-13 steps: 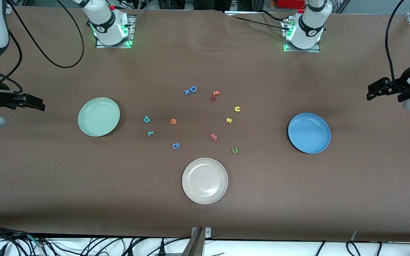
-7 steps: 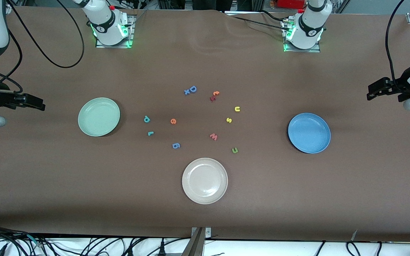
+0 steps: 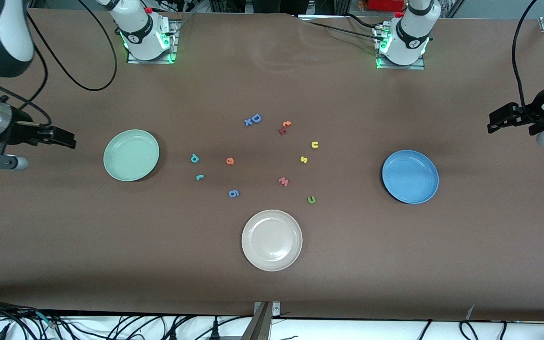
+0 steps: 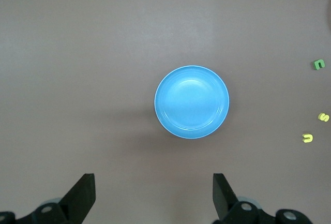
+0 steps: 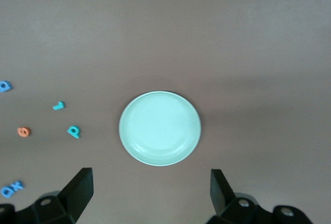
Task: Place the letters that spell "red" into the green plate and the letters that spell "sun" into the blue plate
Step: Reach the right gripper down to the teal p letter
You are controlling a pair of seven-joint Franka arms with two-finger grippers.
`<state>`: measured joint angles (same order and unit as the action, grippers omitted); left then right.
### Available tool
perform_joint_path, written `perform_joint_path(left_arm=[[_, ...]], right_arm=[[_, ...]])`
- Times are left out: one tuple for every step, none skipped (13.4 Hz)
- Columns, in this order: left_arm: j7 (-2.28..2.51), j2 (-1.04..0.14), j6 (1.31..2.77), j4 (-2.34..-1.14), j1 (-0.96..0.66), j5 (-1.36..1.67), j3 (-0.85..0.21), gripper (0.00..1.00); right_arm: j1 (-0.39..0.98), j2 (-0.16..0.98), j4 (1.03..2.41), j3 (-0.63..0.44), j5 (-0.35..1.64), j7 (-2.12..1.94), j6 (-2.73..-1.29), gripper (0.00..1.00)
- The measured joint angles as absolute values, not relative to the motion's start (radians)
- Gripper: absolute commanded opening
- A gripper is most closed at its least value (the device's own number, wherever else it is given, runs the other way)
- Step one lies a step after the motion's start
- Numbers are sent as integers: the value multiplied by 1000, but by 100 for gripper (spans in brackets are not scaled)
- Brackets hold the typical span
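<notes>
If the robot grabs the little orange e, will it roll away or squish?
The orange e lies flat on the brown table, so it probably won't roll. It looks small and thin, likely very light, so a nudge may slide it. It looks like soft foam; open fingers closing on it might squish it slightly.

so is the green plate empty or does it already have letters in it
Empty. The green plate shows only bare mint surface in the front and right wrist views.

Even overhead light, soft shadows beside plates, faint glare, wrist views slightly soft

High front overview, wrist views straight down
</notes>
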<state>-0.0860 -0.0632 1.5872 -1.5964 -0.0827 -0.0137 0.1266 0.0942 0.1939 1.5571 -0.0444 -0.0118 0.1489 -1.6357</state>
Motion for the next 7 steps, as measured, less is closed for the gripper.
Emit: perform_joint_path(left_arm=[[-86,-63,1585,-1596,-83,-14,126,100],[-86,-63,1584,-1596,-83,-14,125,100],[-86,-63,1583,-1596,-83,-14,125,100],[-86,-63,1582,-1596,-83,-14,125,100],[-86,-63,1582,-1596,-83,-14,125,100],[-86,-63,1581,-1596,-83,-14,125,100],[-86,-64,1580,-1596,-83,-14,126,100]], right_arm=[[120,201,1559,-43,-12,198,-1642,100],[145,212,1560,-42,-11,242,-1654,100],[167,226,1563,-42,-11,287,-1673,100],[191,243,1565,-41,-10,330,-1691,100],[214,261,1572,-40,-6,372,-1713,100],[236,279,1581,-40,2,412,-1737,100],[258,294,1595,-40,9,450,-1772,100]])
